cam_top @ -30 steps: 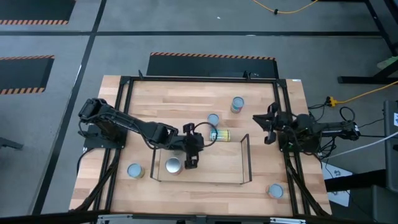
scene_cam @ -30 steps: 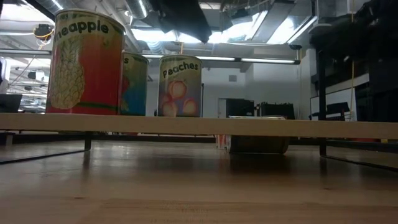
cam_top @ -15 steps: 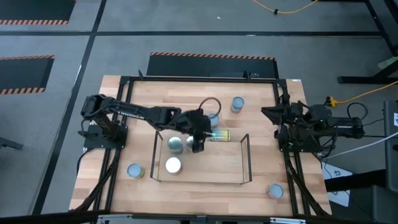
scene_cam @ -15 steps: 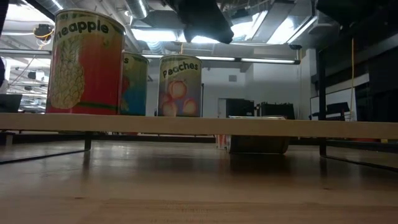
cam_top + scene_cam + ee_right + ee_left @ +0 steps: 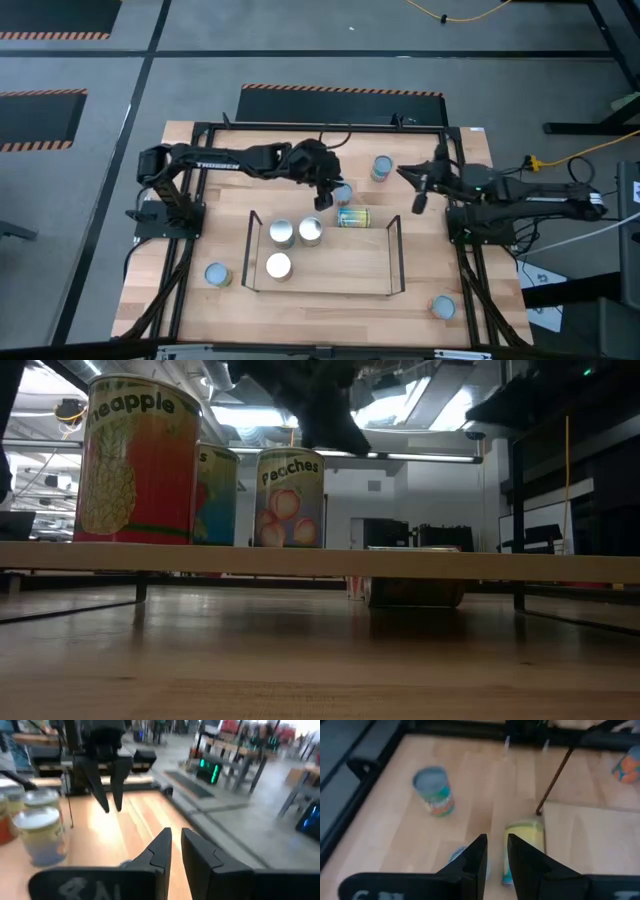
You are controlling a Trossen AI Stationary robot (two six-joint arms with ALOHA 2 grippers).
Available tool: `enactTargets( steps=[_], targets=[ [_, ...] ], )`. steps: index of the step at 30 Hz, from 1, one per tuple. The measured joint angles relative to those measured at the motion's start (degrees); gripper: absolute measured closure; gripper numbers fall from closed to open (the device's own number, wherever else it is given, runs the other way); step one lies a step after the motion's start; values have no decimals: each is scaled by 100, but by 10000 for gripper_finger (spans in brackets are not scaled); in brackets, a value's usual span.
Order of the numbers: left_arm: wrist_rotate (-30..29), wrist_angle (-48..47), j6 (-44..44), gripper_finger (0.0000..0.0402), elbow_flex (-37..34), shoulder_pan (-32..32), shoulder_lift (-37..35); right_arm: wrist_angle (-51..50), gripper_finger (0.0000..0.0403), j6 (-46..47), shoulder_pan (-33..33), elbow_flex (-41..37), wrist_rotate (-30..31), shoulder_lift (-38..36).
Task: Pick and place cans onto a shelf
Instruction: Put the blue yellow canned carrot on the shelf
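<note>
Three cans stand upright on their bases on the low wooden shelf [image 5: 360, 275]: two side by side [image 5: 282, 233] [image 5: 311, 231] and one nearer [image 5: 278, 265]. In the low view they show as a pineapple can [image 5: 135, 460], one behind it [image 5: 218, 495] and a peaches can [image 5: 290, 498]. My left gripper [image 5: 318, 202] hangs beyond the shelf's far edge, beside a standing pale-blue-topped can [image 5: 343, 192], open by a narrow gap and empty [image 5: 496, 857]. A yellow-teal can [image 5: 355, 217] lies on its side. My right gripper [image 5: 419, 192] is open by a narrow gap and empty [image 5: 176, 845].
More cans stand on the table: one at the far middle [image 5: 381, 167], one near left [image 5: 216, 274], one near right [image 5: 442, 306]. Black wire frames [image 5: 398, 240] rise at the shelf's ends. A black rail frame [image 5: 320, 127] runs round the tabletop.
My left gripper has gone from above the shelf toward the table's far edge and now hangs past the shelf's far edge, by the standing can. The three cans on the shelf have stayed put. My right arm has stretched out toward the table's middle.
</note>
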Motion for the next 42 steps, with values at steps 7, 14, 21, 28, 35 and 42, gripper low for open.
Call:
enactTargets(
  steps=[7, 14, 21, 28, 35, 42],
  targets=[
    [624, -81, 17, 333, -5, 148, 567, 14, 354, 276, -680, 0, -1524, 735],
    [763, -214, 143, 333, -12, 116, 924, -355, 354, 423, -1323, 0, -2330, 1152],
    [893, -417, 223, 333, -11, 122, 930, -477, 354, 410, -1838, -2, -3325, 1590],
    [892, -475, 225, 333, -11, 69, 930, -429, 354, 403, -2091, -2, -3695, 2127],
    [879, -492, 229, 333, -9, -45, 974, -172, 354, 222, -2092, -2, -4354, 2619],
    [869, -507, 234, 333, -20, -68, 1148, 215, 354, 99, -2093, -2, -4416, 3085]
  ],
)
